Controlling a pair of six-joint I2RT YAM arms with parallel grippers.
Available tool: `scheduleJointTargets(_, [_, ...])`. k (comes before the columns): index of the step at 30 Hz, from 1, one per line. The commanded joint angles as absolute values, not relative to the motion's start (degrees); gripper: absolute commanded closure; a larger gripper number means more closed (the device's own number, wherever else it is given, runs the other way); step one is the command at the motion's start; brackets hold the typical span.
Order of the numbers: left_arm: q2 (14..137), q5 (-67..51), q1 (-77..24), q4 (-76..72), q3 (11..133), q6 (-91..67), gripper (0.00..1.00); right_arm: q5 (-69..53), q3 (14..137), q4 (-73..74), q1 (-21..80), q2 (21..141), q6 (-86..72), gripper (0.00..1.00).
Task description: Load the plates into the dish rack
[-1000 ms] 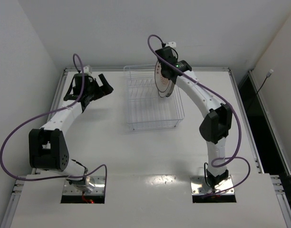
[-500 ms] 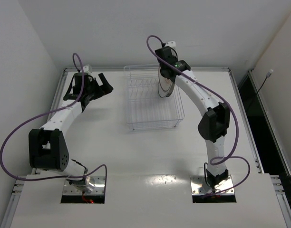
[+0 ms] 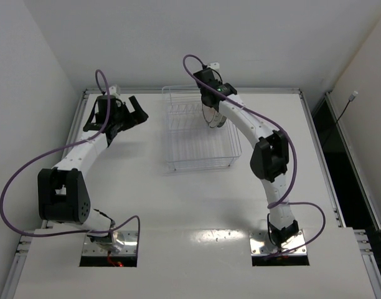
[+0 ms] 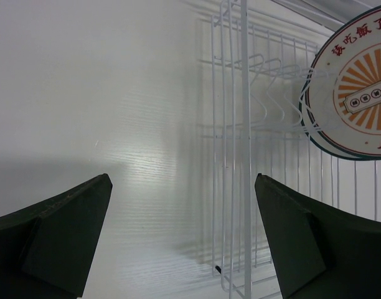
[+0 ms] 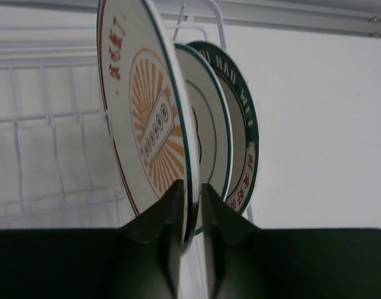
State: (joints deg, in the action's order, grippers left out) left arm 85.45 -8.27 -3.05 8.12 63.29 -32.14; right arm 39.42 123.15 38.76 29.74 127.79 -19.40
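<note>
Sunburst plate (image 5: 147, 134) upright in dish rack (image 3: 200, 166), rim between right gripper (image 5: 191, 185) fingers

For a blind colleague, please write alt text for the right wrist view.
The right gripper straddles the lower edge of a plate with an orange sunburst, standing on edge in a white wire rack. A second plate and a green-rimmed plate stand close behind it.

The white table (image 3: 178, 205) has a smooth, faintly shiny top. The wire dish rack (image 3: 200, 149) stands directly on it, toward the far edge, slightly right of centre. At the near edge sit the left arm's base (image 3: 109, 242) and the right arm's base (image 3: 281, 242).
</note>
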Motion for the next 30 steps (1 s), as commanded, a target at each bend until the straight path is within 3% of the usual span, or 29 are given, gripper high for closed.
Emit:
scheduleJointTargets(1, [85.9,-8.0,-3.4,7.7,65.9,-31.6,0.0,36.2,124.1,43.2,30.1,126.6,-21.5,0.81])
scheduleJointTargets(10, [85.9,-8.0,-3.4,7.7,66.4,-31.6,0.0,29.4,116.8,47.1,30.1,114.6,-22.7,0.32])
scheduleJointTargets(16, [85.9,-6.9,-3.4,8.3,66.4,-31.0,0.0,28.7,111.8,53.8,28.6,99.1,-23.2,0.08])
scheduleJointTargets(20, [85.3,-5.4,-3.4,8.8,66.4,-30.5,0.0,12.8,102.9,56.3,23.0,86.6,-21.3,0.08])
scheduleJointTargets(22, [85.3,-4.9,-3.4,8.8,66.4,-30.5,0.0,5.1,96.4,55.8,22.3,81.9,-20.6,0.0])
scheduleJointTargets(25, [85.3,-4.9,-3.4,8.8,66.4,-30.5,0.0,-4.1,86.4,52.9,21.2,72.8,-19.4,0.0])
scheduleJointTargets(30, [85.3,-6.0,-3.4,8.8,66.4,-30.5,0.0,-10.4,71.3,50.6,19.1,66.3,-19.4,0.0])
